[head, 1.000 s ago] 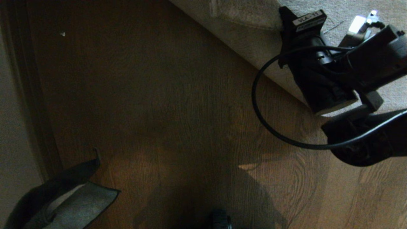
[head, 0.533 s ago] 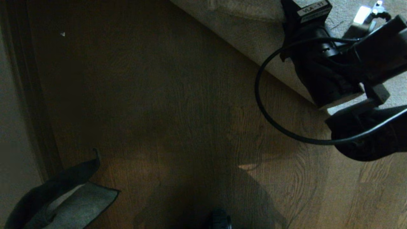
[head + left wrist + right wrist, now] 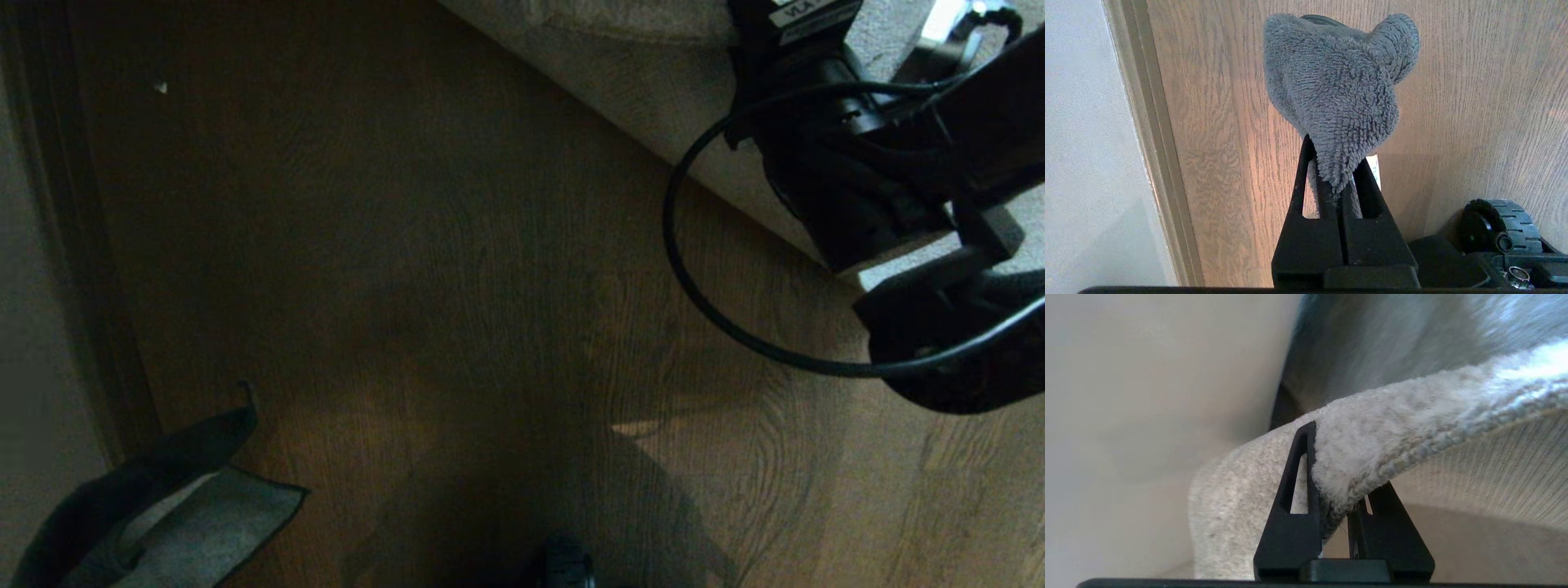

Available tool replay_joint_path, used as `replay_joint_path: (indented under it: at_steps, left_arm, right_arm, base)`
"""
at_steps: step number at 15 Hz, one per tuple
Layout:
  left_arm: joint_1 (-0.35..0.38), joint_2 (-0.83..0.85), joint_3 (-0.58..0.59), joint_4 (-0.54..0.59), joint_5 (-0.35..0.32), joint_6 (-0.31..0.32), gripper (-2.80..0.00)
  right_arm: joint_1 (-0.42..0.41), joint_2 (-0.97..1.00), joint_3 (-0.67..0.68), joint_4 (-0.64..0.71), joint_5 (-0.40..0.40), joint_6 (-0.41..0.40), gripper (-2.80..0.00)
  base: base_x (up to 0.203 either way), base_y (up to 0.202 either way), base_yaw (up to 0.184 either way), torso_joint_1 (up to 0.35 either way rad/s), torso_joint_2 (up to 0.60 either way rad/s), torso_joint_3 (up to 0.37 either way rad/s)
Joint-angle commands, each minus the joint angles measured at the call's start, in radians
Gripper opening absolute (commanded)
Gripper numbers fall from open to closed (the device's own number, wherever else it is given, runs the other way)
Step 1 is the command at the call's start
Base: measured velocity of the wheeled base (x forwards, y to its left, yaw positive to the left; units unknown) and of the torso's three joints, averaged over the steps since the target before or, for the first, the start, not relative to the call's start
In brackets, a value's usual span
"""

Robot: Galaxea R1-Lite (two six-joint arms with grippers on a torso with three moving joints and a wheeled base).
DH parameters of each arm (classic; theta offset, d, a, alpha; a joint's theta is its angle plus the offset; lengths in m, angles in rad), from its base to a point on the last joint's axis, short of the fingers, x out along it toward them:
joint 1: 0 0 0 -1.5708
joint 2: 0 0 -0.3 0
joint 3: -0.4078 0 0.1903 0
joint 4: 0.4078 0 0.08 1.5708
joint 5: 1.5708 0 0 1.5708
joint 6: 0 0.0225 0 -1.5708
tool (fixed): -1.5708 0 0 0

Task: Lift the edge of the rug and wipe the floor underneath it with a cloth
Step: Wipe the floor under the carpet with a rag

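Rug edge (image 3: 1372,465): light-grey short pile on top, paler ribbed underside showing beneath the curl; pinched in the right gripper (image 3: 1337,490) and raised off the floor, bowing upward from the grip; in the head view the rug (image 3: 645,90) fills the upper right, its straight border running diagonally across the planks.
Right gripper: jaws closed tight on the rug's border, one finger above the pile, the other under the backing; the arm (image 3: 849,188) reaches in from the right with a black cable looping below it.
Cloth (image 3: 1337,94): small, shaggy grey, bunched into two lobes; a white tag (image 3: 1374,171) peeks out behind the fingers; seen low at the left edge of the head view (image 3: 163,514).
Left gripper (image 3: 1336,183): clamped shut on the cloth's lower end, hanging above the floor beside the skirting (image 3: 1155,143).
Floor (image 3: 424,286): brown wood-grain planks with swirling grain, dim and shadowed.
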Motion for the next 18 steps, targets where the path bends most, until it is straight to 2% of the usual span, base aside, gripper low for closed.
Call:
replay_joint_path:
  at_steps: [1, 6, 15, 17, 18]
  left_arm:
    - [0.000, 0.000, 0.001, -0.001, 0.000, 0.000, -2.80]
    - [0.000, 0.000, 0.000, 0.001, 0.000, 0.004, -2.80]
    - [0.000, 0.000, 0.000, -0.004, -0.010, 0.006, -2.80]
    - [0.000, 0.000, -0.018, -0.015, -0.026, -0.001, -2.80]
    - [0.000, 0.000, -0.037, -0.015, -0.057, -0.002, -2.80]
  right_arm:
    - [0.025, -0.012, 0.003, -0.009, 0.018, 0.002, -2.80]
    - [0.083, -0.012, -0.006, 0.005, 0.046, -0.037, -2.80]
    - [0.084, -0.010, 0.003, 0.002, 0.052, -0.045, -2.80]
    - [0.084, -0.010, 0.005, 0.002, 0.051, -0.045, -2.80]
    - [0.084, -0.008, 0.006, 0.002, 0.050, -0.045, -2.80]
  base:
    - [0.000, 0.000, 0.000, 0.000, 0.00, 0.000]
    - [0.000, 0.000, 0.000, 0.000, 0.00, 0.000]
    - [0.000, 0.000, 0.000, 0.000, 0.00, 0.000]
    - [0.000, 0.000, 0.000, 0.000, 0.00, 0.000]
    - [0.000, 0.000, 0.000, 0.000, 0.00, 0.000]
